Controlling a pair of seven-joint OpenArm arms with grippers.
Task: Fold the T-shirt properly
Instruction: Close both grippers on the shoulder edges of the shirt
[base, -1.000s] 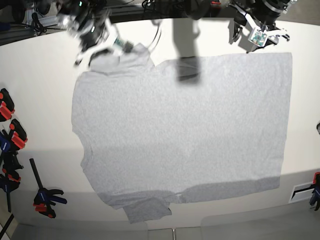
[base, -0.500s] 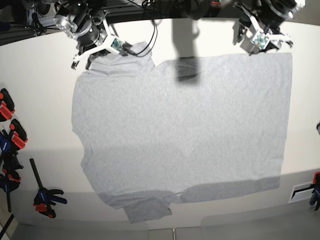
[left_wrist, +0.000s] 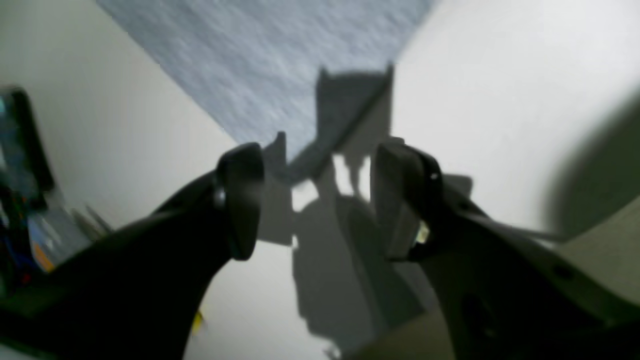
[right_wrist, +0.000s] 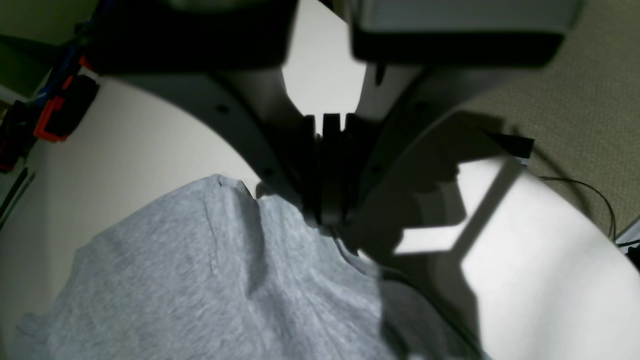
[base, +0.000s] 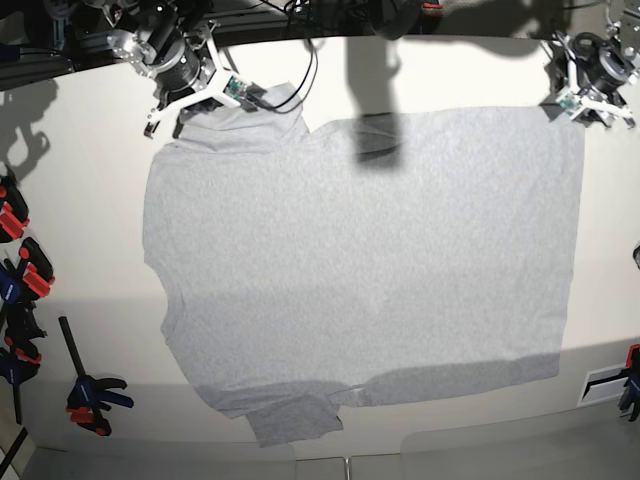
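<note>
Two pincers: my right pincer (right_wrist: 327, 210) pinches the big light grey cotton T-shirt (base: 360, 260) at its sleeve to lift it; my left pincer (left_wrist: 315, 200) gapes empty just off its hem corner

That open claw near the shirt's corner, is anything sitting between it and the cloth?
Nothing visible. The left gripper hangs open over bare white table, and the nearest corner of the T-shirt lies just ahead with only the claw's own shadow between them.
</note>
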